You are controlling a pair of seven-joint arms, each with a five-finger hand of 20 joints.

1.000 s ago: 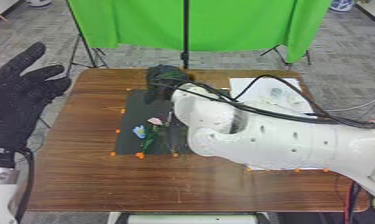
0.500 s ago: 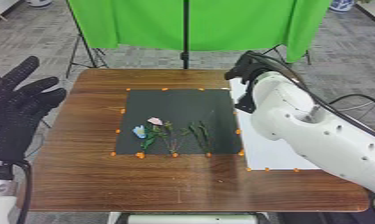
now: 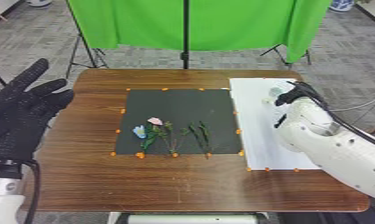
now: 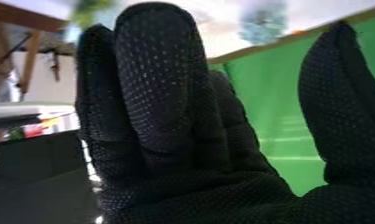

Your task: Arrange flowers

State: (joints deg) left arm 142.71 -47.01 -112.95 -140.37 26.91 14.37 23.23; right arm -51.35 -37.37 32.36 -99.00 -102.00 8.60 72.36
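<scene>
Well, in the head view your black-gloved left hand is spread beside the brown wooden bench, your right hand is over the white sheet, and a pink flower and a pale-blue flower lie on the square black mat. In your right wrist view, its fingers are bent and together, the thumb apart.

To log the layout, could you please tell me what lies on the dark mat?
On the dark mat lie a pink flower, a blue flower and green sprigs; what they cover can't be seen.
</scene>
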